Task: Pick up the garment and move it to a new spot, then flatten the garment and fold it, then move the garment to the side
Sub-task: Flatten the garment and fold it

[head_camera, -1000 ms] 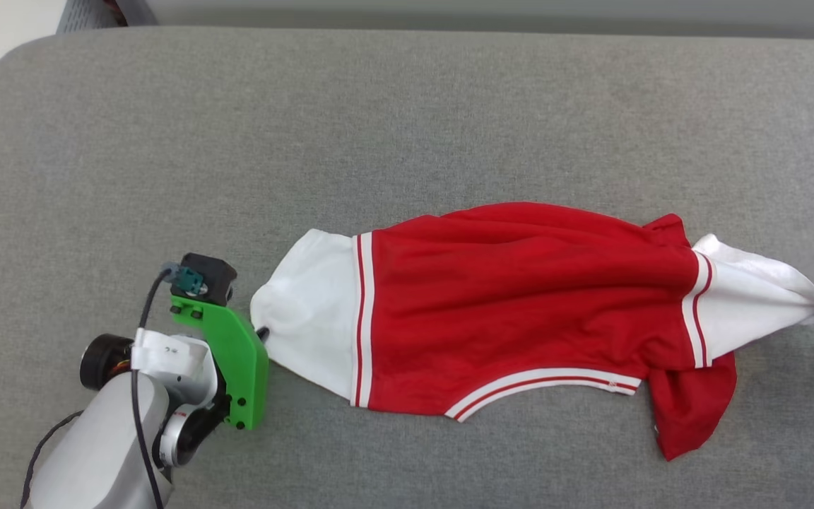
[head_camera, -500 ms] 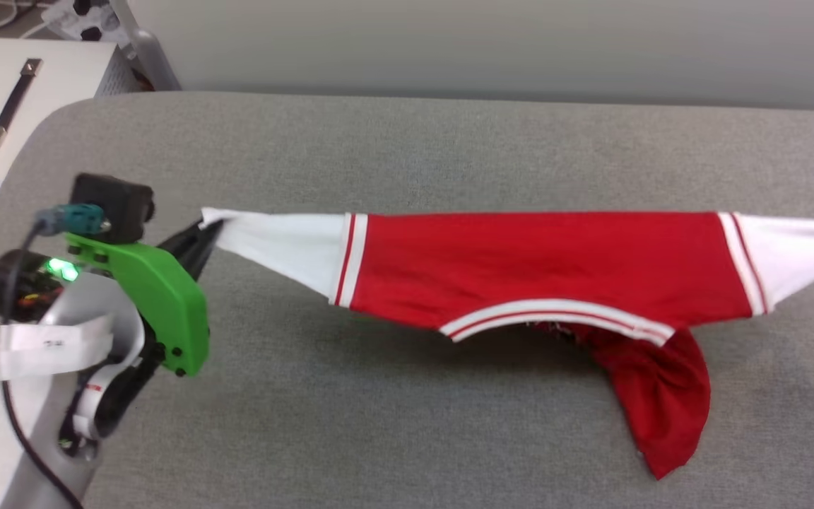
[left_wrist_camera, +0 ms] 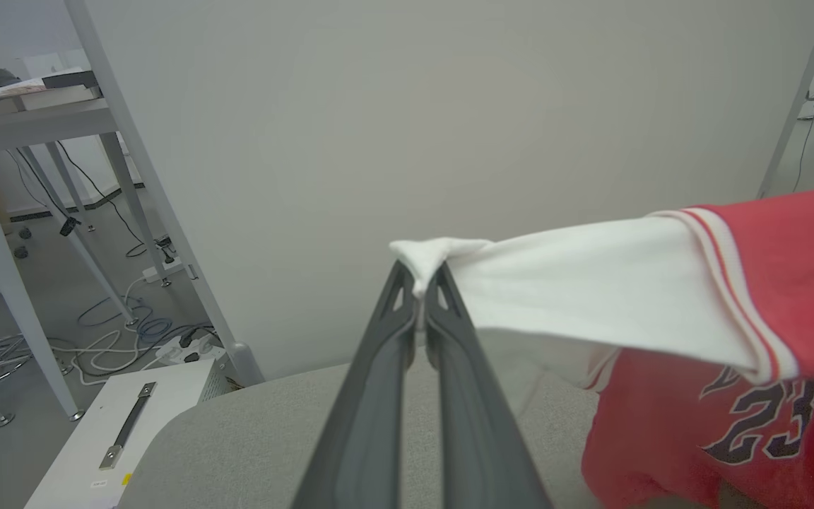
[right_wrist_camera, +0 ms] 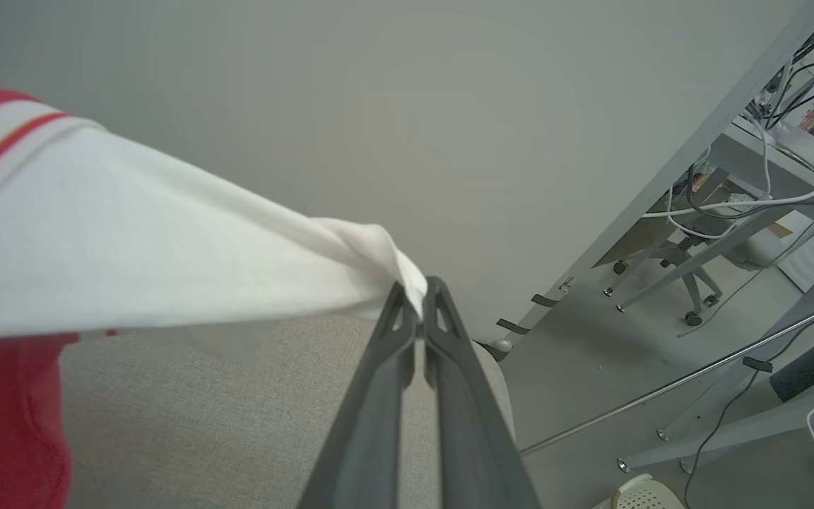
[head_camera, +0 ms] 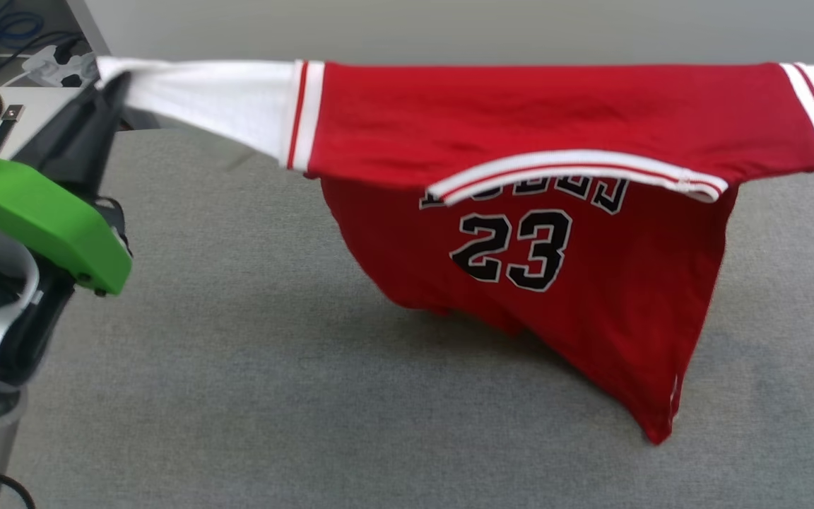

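A: What does the left gripper (left_wrist_camera: 419, 272) have hold of?

B: The garment (head_camera: 520, 120), by a bunched tip of its white sleeve. The two fingers are pressed together on it, and a small knot of cloth pokes out above the tips. In the head view that arm is mostly a blurred green bracket (head_camera: 39, 219), and the fingers are a dark smear at the sleeve end.

A: And where is the garment?

B: It hangs stretched between the two grippers, above the grey cushion (head_camera: 237, 396). Its top edge is taut and level, and the red body droops below. A black 23 reads clearly, but the striped neck band half covers the lettering above it. The lowest corner comes down close to the cushion; whether it touches cannot be told.

A: And the right side?

B: The other sleeve is cut off at the head view's right edge. In the right wrist view the right gripper (right_wrist_camera: 417, 293) is closed the same way, pinching that sleeve's end at its fingertips. How much cloth sits between the fingers is hidden.
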`<state>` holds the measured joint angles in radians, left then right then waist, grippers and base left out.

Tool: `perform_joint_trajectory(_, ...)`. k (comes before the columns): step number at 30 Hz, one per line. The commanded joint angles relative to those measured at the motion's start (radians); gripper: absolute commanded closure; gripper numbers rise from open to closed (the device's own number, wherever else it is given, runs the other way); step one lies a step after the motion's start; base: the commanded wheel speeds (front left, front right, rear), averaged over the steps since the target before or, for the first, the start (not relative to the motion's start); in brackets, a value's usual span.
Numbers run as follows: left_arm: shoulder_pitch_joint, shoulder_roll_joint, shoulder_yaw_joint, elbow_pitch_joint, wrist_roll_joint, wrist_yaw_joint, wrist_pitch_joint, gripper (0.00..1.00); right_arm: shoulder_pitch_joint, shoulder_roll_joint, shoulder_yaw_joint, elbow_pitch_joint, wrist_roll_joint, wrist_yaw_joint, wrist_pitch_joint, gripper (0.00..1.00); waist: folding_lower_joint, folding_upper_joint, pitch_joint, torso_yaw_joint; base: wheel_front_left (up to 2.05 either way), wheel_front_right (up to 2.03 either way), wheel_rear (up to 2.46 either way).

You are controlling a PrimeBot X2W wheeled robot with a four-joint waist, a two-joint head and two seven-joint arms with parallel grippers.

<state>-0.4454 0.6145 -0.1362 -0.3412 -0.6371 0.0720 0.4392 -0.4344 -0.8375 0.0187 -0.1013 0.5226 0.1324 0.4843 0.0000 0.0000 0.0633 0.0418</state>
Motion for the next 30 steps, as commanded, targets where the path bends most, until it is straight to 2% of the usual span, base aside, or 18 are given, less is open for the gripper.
perform_joint_trajectory(1,-0.03,0.012,0.014,-0.005,0.013,0.004,-0.012,1.0,-0.029,-0.007,0.001,0.008,-0.001,-0.002,-0.012,1.0,0.0,0.0,0.001,-0.009,0.0,0.0,0.0)
perform_joint_trajectory(7,-0.121,0.019,0.038,0.002,0.019,-0.005,-0.044,1.0,-0.127,-0.012,0.015,0.05,-0.005,-0.002,-0.054,1.0,0.0,0.0,0.011,-0.028,0.0,0.0,0.0)
perform_joint_trajectory(12,-0.19,-0.001,0.053,0.039,0.019,0.004,-0.081,1.0,-0.213,-0.011,0.055,0.084,-0.009,-0.002,-0.093,1.0,0.0,0.0,0.032,-0.04,0.0,0.0,0.0)
perform_joint_trajectory(17,-0.248,-0.008,0.052,0.084,0.038,0.0,-0.118,1.0,-0.317,0.012,0.07,0.138,-0.019,-0.002,-0.14,1.0,0.0,0.0,0.076,-0.054,0.0,0.0,0.0)
perform_joint_trajectory(23,-0.334,0.022,0.043,0.141,0.058,-0.042,-0.142,1.0,-0.46,0.044,0.121,0.217,-0.068,-0.002,-0.217,1.0,0.0,0.0,0.144,-0.081,0.0,0.0,0.0)
perform_joint_trajectory(30,-0.55,0.035,0.018,0.246,0.089,-0.098,-0.18,1.0,-0.658,0.091,0.15,0.332,-0.12,-0.002,-0.278,1.0,0.0,0.0,0.277,-0.093,0.0,0.0,0.0)
